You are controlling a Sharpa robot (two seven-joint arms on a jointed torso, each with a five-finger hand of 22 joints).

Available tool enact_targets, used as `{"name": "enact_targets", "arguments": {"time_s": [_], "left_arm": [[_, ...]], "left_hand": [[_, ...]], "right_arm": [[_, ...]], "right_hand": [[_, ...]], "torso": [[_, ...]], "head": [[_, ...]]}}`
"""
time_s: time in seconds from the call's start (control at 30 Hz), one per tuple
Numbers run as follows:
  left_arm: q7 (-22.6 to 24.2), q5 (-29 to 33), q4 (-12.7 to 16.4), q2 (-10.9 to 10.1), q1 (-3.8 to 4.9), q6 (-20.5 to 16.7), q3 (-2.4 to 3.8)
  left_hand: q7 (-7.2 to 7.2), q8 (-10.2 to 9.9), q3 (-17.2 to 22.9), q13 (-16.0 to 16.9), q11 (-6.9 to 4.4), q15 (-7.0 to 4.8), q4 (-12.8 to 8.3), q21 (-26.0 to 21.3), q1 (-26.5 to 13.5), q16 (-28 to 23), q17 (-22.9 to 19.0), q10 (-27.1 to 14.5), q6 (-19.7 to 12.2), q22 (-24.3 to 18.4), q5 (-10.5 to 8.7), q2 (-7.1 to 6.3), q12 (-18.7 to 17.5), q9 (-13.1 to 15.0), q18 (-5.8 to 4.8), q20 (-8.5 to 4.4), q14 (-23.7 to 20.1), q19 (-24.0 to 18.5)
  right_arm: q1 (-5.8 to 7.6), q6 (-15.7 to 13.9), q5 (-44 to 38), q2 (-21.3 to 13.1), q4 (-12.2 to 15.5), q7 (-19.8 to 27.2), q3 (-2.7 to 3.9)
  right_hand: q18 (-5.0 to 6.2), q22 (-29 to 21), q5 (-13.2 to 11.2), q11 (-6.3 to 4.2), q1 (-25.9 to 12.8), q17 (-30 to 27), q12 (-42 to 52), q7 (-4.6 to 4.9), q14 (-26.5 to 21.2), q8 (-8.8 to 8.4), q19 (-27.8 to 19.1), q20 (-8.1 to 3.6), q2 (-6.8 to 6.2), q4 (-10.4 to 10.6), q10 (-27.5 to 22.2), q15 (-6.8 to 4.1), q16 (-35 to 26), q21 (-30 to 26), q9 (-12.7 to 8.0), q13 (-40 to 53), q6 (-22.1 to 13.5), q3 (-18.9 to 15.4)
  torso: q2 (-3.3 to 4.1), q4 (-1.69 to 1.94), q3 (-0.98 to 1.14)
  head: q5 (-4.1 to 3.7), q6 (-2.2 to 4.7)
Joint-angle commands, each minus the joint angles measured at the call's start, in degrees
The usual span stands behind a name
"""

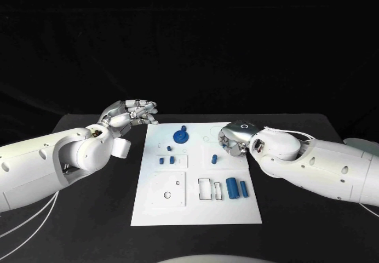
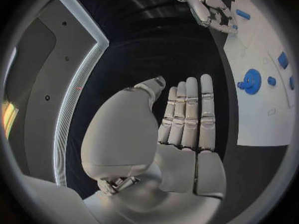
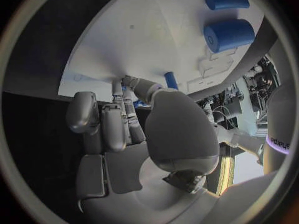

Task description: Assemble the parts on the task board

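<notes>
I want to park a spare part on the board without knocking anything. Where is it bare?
The task board is bare along its near strip, below the square outline and the two blue cylinders. Its far-left corner beside the left hand also looks free. The far-right part is crowded: the right hand sits over it, next to the blue disc.

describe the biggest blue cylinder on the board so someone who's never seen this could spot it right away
Start at the white task board in the middle of the black table, and go to its right edge, just below the robot's right hand. Two blue cylinders lie there side by side, and the fat cylinder is the inner one. Its neighbour, the thin cylinder, is much slimmer.
</notes>
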Motion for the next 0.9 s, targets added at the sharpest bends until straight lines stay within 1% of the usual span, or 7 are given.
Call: {"name": "enact_targets", "arguments": {"time_s": [0.03, 0.23, 0.4, 0.47, 0.63, 0.8, 0.9], "left_arm": [[0.08, -0.73, 0.22, 0.04, 0.01, 1.27, 0.04], [-0.19, -0.89, 0.27, 0.03, 0.01, 1.47, 0.03], [-0.32, -0.93, 0.28, 0.08, 0.01, 1.63, 0.03], [-0.35, -0.93, 0.26, 0.10, 0.01, 1.67, 0.03], [-0.70, -0.96, 0.18, 0.12, 0.01, 2.09, 0.03], [-1.41, -1.75, 0.10, 0.17, 0.01, 3.37, 0.03], [-1.57, -1.98, 0.05, 0.22, 0.00, 3.69, 0.03]], "left_hand": [[0.33, -0.39, 0.02, -0.09, 0.33, 0.40, -0.46, -0.43, 0.66, -0.37, -0.09, -0.23, -0.23, -0.10, 0.25, -0.09, -0.43, -0.09, 0.61, 0.12, -0.19, 0.16], [0.64, -0.72, -0.15, -0.11, 0.61, 0.65, -0.61, -0.84, 0.68, -0.54, -0.16, -0.63, -0.76, -0.33, 0.27, -0.15, -0.71, -0.16, 0.55, 0.27, -0.65, -0.05], [0.78, -0.88, -0.23, -0.11, 0.74, 0.77, -0.70, -1.06, 0.70, -0.60, -0.19, -0.85, -1.01, -0.45, 0.27, -0.14, -0.79, -0.18, 0.53, 0.36, -0.89, -0.15], [0.78, -0.88, -0.23, -0.11, 0.74, 0.77, -0.70, -1.06, 0.70, -0.60, -0.19, -0.85, -1.01, -0.45, 0.27, -0.14, -0.79, -0.18, 0.53, 0.36, -0.89, -0.15], [0.86, -0.94, -0.29, -0.10, 0.82, 0.84, -0.71, -1.17, 0.67, -0.62, -0.21, -0.97, -1.13, -0.51, 0.26, -0.12, -0.83, -0.19, 0.52, 0.41, -1.03, -0.20], [1.53, -1.63, -1.37, -0.03, 1.57, 1.60, -0.26, -2.59, -0.43, -0.71, -0.33, -2.63, -2.59, -1.34, 0.28, -0.40, -1.12, -0.28, 0.44, 1.06, -2.60, -0.94], [1.56, -1.65, -1.41, -0.02, 1.60, 1.62, -0.26, -2.65, -0.44, -0.70, -0.34, -2.69, -2.64, -1.38, 0.29, -0.38, -1.11, -0.28, 0.45, 1.09, -2.67, -0.96]], "right_arm": [[-0.69, 1.79, -3.08, -0.19, -0.08, -2.35, -0.48], [-0.84, -1.45, -3.46, -0.33, 0.55, -2.46, -0.48], [-0.87, -3.53, -3.51, -0.47, 1.01, -2.39, -0.48], [-0.88, -4.16, -3.52, -0.58, 1.23, -2.36, -0.47], [-0.86, -5.35, -3.52, -1.04, 1.87, -2.38, -0.41], [-0.70, -6.82, -3.51, -1.64, 2.65, -2.40, -0.24], [-0.61, -7.64, -3.51, -1.97, 3.11, -2.41, -0.12]], "right_hand": [[-1.03, 0.50, 0.26, -1.25, 0.71, 0.31, 0.32, 0.02, 2.77, 0.29, 0.71, 0.01, 0.26, -0.37, 1.65, -0.44, 0.52, 0.82, 0.17, 0.39, 0.68, 0.16], [-1.35, 1.81, 1.28, -1.32, 0.68, 0.81, 0.28, -0.07, 2.89, 0.29, 1.38, -0.12, 0.36, -0.82, 2.06, -0.53, 1.12, 2.67, 0.49, 0.62, 1.05, 0.67], [-1.55, 2.48, 1.51, -1.37, 0.56, 1.14, 0.27, -0.12, 2.96, 0.32, 1.80, -0.14, 0.38, -0.90, 2.25, -0.55, 1.44, 3.70, 0.62, 0.71, 1.25, 0.81], [-1.59, 2.62, 1.55, -1.38, 0.52, 1.16, 0.26, -0.13, 2.97, 0.32, 1.89, -0.14, 0.38, -0.92, 2.30, -0.56, 1.48, 3.92, 0.65, 0.73, 1.30, 0.84], [-1.60, 2.66, 1.56, -1.38, 0.51, 1.15, 0.26, -0.14, 2.97, 0.32, 1.90, -0.15, 0.37, -0.92, 2.31, -0.56, 1.48, 3.97, 0.66, 0.74, 1.31, 0.85], [-1.62, 2.75, 1.58, -1.38, 0.38, 1.11, 0.20, -0.13, 2.96, 0.29, 1.93, -0.15, 0.31, -0.92, 2.31, -0.56, 1.48, 4.08, 0.69, 0.75, 1.32, 0.85], [-1.63, 2.82, 1.57, -1.38, 0.33, 1.07, 0.18, -0.12, 2.95, 0.28, 1.96, -0.15, 0.27, -0.91, 2.30, -0.56, 1.46, 4.17, 0.70, 0.75, 1.32, 0.84]], "torso": [[0.00, 0.00, -0.03], [-0.03, 0.05, -0.04], [0.00, 0.10, -0.06], [-0.02, 0.08, -0.03], [-0.03, 0.06, -0.05], [-0.05, 0.02, -0.08], [-0.07, 0.03, -0.06]], "head": [[-0.08, -0.05], [-0.37, -0.04], [-0.33, 0.03], [-0.32, 0.03], [-0.30, 0.03], [-0.33, 0.06], [-0.31, 0.11]]}}
